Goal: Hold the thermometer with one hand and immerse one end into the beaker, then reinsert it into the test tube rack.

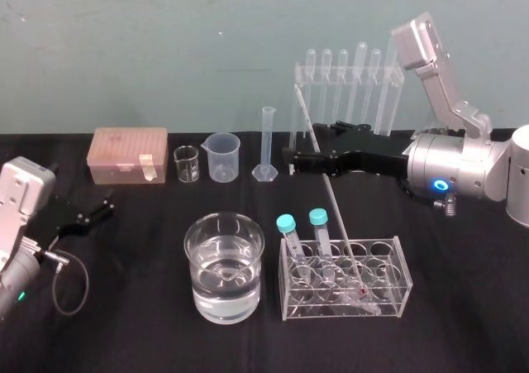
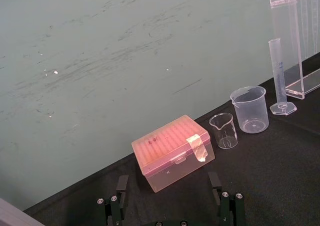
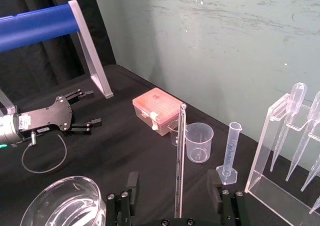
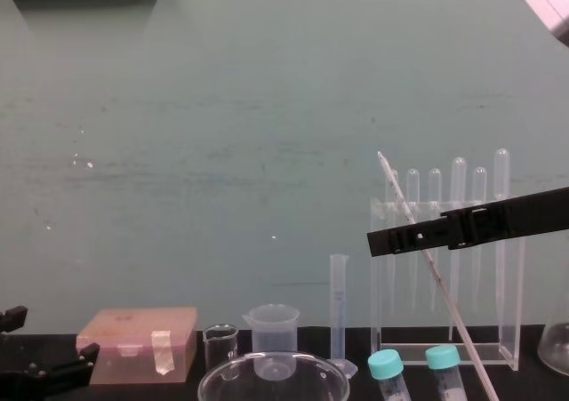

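Right claw [image 1: 306,145] reaches in from the robot's right, spread wide around the upper part of the thermometer [image 1: 331,195] and gripping nothing. Left claw [image 1: 103,203] lies parked on the desk [image 1: 124,307] at the left, also spread.

Hazards, as judged:
- Beaker [image 1: 202,265], part-filled with water, stands just beside the test tube rack [image 1: 397,274]. A long rod swung low could strike its rim.
- The rack is light and clear. A slanted pull could drag or tip it.
- Capped tubes [image 1: 318,217] stand close to the rod and could be knocked on the way out.
- The thermometer is thin glass, leaning. An uneven close would lever it against its hole, and a weak one would let it slip.

Views compared:
- Right wrist view: rod [image 3: 179,151] roughly centred in the claw [image 3: 172,186], clear of both pads.
- Head view: red lower end seated in the rack.
- Chest view: the claw [image 4: 382,239] crosses the rod [image 4: 444,294] above the rack. Its lower end is cut off.
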{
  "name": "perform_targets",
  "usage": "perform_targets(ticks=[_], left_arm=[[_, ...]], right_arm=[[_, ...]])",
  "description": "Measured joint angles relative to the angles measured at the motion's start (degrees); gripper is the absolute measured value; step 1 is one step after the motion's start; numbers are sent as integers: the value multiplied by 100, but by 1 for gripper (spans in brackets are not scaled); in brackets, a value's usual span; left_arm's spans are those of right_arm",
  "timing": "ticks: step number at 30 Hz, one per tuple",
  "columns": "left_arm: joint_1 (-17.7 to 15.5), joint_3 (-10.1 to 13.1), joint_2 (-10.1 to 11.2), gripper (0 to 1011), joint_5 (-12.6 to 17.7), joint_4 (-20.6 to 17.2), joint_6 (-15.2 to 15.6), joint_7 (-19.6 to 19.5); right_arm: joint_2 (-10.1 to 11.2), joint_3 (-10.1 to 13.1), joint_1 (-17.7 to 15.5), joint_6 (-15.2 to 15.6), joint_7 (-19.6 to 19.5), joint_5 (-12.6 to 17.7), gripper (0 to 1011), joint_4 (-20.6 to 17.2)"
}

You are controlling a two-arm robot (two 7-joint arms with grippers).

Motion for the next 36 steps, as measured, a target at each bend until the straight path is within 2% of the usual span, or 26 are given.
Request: perform_targets(ticks=[5, 22, 24, 25, 28, 36], left_arm=[[0, 0, 0, 1008, 0, 0, 0, 0], [0, 0, 0, 1008, 0, 0, 0, 0], [0, 0, 0, 1008, 0, 0, 0, 0], [0, 0, 0, 1008, 0, 0, 0, 0], [0, 0, 0, 1008, 0, 0, 0, 0], [0, 0, 0, 1008, 0, 0, 0, 0]], right_arm=[[2, 9, -5, 0, -3, 6, 787, -3], [2, 19, -13, 6, -3, 17, 222, -8], [2, 20, -13, 7, -3, 17, 161, -8], [2, 20, -14, 7, -3, 17, 161, -8], [2, 20, -14, 7, -3, 17, 58, -8], [2, 20, -14, 6, -3, 16, 56, -8]])
